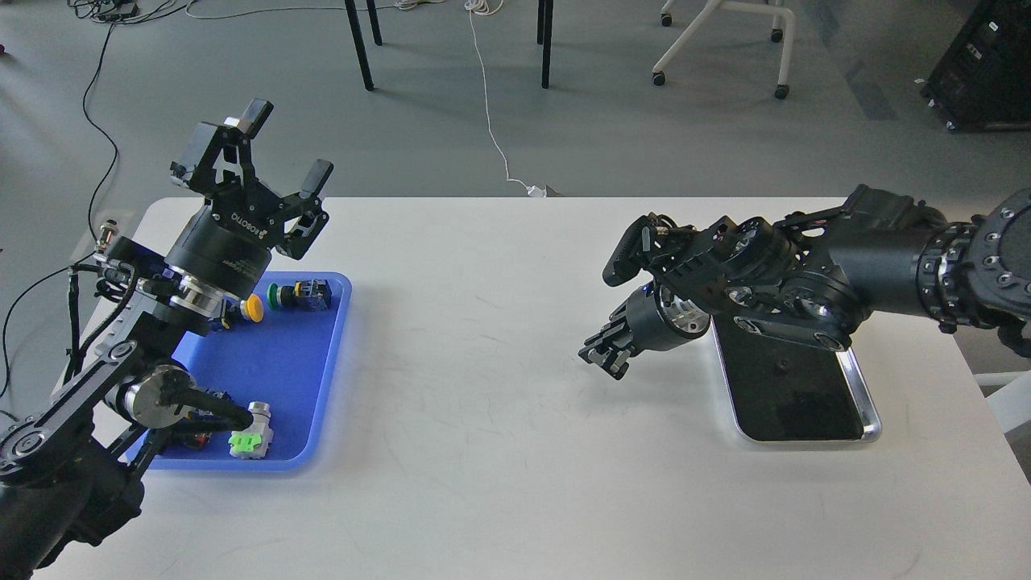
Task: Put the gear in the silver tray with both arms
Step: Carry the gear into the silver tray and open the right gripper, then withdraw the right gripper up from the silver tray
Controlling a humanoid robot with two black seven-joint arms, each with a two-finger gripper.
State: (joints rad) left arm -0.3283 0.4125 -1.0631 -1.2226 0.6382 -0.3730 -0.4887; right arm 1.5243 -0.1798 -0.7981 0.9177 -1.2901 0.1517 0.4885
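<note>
Surface (499,451) was white, with a blue tray (274,379) at left and the silver tray (866,407) at right, well apart. Left claw (286,157) stood raised above the blue tray's far end, fingers spread wide, nothing between them. Right claw (604,354) hung low just left of the silver tray, seen end-on and dark; it was closed. The silver tray's dark bottom was partly covered by the right arm (886,250). Small push-button parts, yellow (254,308), green (275,296) and bright green (248,441), lay in the blue tray.
</note>
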